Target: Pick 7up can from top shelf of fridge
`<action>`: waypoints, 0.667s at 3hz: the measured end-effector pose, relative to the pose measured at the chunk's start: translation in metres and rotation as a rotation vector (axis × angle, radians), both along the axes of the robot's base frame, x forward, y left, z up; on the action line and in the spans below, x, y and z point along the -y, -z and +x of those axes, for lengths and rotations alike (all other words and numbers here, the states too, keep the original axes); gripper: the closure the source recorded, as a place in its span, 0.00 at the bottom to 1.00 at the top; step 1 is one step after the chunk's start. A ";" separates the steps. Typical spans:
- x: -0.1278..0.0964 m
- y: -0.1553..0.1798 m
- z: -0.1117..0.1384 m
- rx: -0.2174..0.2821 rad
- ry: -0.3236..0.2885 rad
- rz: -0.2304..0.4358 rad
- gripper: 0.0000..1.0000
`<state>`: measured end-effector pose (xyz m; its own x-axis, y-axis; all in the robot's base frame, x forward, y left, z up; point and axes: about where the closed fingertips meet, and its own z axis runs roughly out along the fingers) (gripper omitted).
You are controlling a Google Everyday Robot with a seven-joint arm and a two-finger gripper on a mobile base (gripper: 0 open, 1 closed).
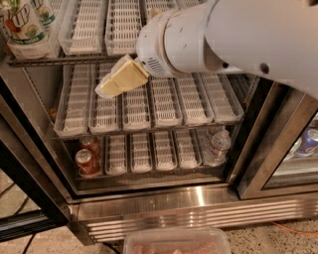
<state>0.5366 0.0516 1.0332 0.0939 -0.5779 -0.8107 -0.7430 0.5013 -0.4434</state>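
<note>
Two white 7up cans stand at the far left of the top shelf of the fridge. The nearer 7up can is in the front corner, and the second is behind it. My gripper, cream-coloured, hangs in front of the middle shelf's trays. It points down-left, below and to the right of the cans, and holds nothing. The big white arm hides the right part of the top shelf.
White slotted lane trays line all three racks. Two red cans sit at the bottom left and a clear water bottle at the bottom right. A steel door frame stands at the right. A pinkish tub is at the bottom edge.
</note>
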 end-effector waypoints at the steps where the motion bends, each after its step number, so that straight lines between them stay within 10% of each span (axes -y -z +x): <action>1: -0.034 0.015 -0.004 -0.010 0.005 0.049 0.00; 2: -0.042 0.019 -0.001 0.010 0.080 0.132 0.00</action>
